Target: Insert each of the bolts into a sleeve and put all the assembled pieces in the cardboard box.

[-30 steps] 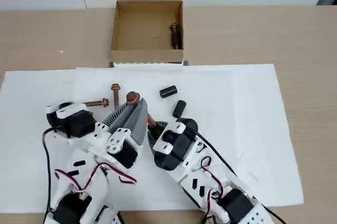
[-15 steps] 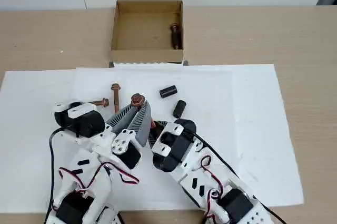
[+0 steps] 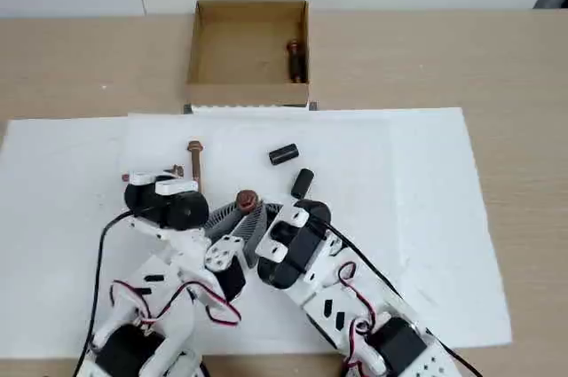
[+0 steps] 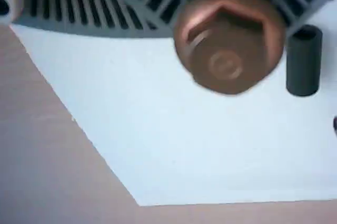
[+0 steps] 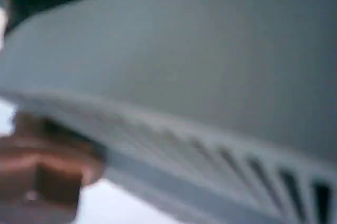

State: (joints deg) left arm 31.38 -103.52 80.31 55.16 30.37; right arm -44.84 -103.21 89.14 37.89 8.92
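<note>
Clamping a copper-coloured bolt (image 3: 247,200) just below its flanged hex head, the left gripper (image 3: 243,211) has its ribbed grey fingers (image 4: 105,2) closed on either side of the shank. The head stands clear of the fingertips. The left arm (image 3: 173,210) rises from the near-left edge of the table (image 3: 80,58) and slants up and to the right over the white paper sheet (image 3: 417,217), its black wrist motor sitting left of the held bolt.

The right gripper (image 3: 266,217) is tucked against the left one, right beside the bolt, under its own wrist. Whether it holds anything cannot be told. The right arm (image 3: 297,239) slants in from the near-right corner, up and to the left.

Past the grippers, 2 black sleeves lie on the paper. The nearer sleeve (image 3: 303,183) is tilted and just above the right wrist, and the farther sleeve (image 3: 283,154) lies a little beyond it. To the left, 1 loose bolt (image 3: 194,162) lies head toward the box, and a second bolt (image 3: 174,170) shows partly from behind the left arm's motor.

At the far edge of the paper sits the open cardboard box (image 3: 202,49). It holds 1 assembled piece (image 3: 295,59), a bolt in a dark sleeve, lying against the right wall.
</note>
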